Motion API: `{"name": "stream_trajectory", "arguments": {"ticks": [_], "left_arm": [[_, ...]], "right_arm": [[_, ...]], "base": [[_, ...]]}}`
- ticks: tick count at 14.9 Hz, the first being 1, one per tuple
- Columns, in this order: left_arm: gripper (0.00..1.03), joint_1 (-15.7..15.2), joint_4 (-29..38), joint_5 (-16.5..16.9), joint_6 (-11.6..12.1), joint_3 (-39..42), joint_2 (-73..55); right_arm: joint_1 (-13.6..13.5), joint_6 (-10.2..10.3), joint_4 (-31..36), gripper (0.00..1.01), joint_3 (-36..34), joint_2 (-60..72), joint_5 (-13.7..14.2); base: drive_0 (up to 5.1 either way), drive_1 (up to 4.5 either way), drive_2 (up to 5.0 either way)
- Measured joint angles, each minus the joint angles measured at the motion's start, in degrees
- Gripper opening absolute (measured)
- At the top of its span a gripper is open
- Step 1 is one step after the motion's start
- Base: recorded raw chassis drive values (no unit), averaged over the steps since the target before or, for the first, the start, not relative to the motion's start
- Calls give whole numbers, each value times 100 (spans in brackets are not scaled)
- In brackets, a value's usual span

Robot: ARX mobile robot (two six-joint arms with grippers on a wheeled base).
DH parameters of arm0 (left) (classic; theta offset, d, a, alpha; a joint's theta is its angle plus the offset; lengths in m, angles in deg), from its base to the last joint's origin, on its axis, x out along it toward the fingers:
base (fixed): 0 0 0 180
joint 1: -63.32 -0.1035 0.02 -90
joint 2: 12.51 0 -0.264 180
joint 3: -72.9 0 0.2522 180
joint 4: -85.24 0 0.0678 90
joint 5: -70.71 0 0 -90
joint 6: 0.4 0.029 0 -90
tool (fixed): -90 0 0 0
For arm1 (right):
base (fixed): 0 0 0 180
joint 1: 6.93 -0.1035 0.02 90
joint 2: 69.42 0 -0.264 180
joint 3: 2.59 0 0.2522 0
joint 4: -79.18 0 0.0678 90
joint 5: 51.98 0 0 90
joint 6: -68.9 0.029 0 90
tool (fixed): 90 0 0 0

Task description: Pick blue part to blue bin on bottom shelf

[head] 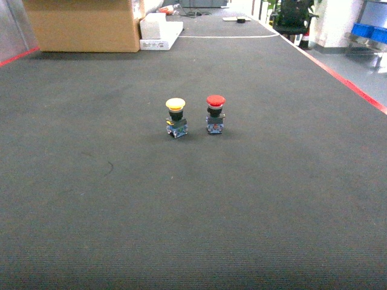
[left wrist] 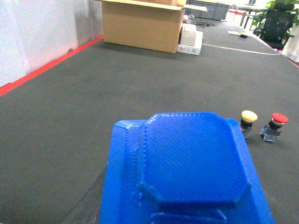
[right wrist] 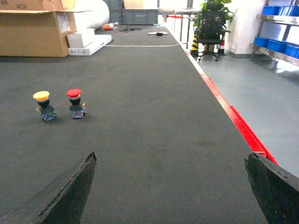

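The blue part point(left wrist: 191, 163), a blocky ridged plastic piece, fills the lower half of the left wrist view, right against the camera. My left gripper point(left wrist: 187, 215) is shut on it; only one dark finger point(left wrist: 86, 205) shows at the part's left side. My right gripper point(right wrist: 170, 186) is open above the dark mat, with nothing between its fingers point(right wrist: 70, 191). Blue bins point(right wrist: 280, 45) sit on a steel rack point(right wrist: 275, 19) far off at the right; which level is the bottom shelf I cannot tell. Neither gripper shows in the head view.
A yellow-capped push-button point(head: 176, 116) and a red-capped push-button point(head: 215, 113) stand side by side on the mat. A cardboard box point(head: 84, 24) and white cartons point(head: 160, 30) lie at the back left. A red line point(right wrist: 233, 116) marks the mat's right edge. An office chair point(right wrist: 209, 32) stands beyond.
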Motion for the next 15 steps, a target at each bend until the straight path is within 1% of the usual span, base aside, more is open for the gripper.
{"name": "stream_trajectory", "arguments": {"ticks": [15], "left_arm": [[43,2,0,20,0,0,9]], "right_arm": [[0,0,-2,98,0,0,-2]], "base": [[0,0,0]]}}
